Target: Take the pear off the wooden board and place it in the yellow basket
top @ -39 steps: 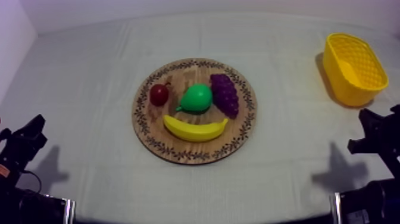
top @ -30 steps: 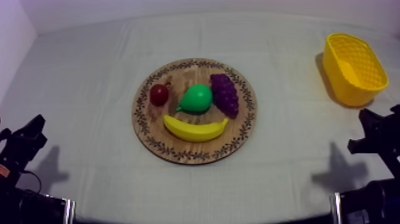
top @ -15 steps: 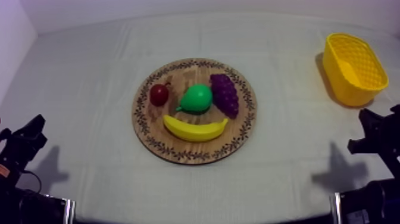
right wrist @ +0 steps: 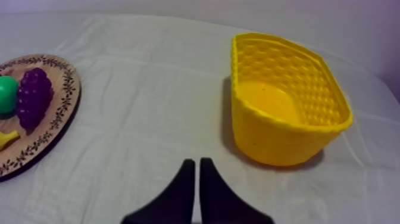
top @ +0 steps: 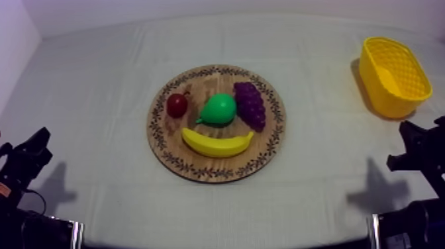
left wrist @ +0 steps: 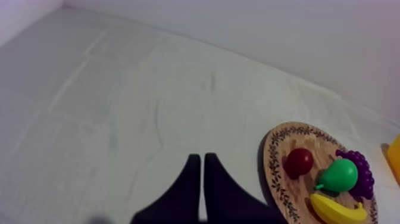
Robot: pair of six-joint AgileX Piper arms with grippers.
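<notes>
- Centrally, pear (top: 218, 109) lies on board (top: 205, 85).
- Well apart stands basket (top: 391, 104), empty.
- At left gripper (left wrist: 201, 179) and right gripper (right wrist: 196, 179), jaws together, holding nothing.

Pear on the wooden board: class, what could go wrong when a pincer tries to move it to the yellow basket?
1. The pear lies close among the grapes, banana and small red fruit; a reach down may knock them.
2. Its rounded body could slip from a grip.
3. The basket stands far off to the right, so a loose hold may drop it on the way.
</notes>
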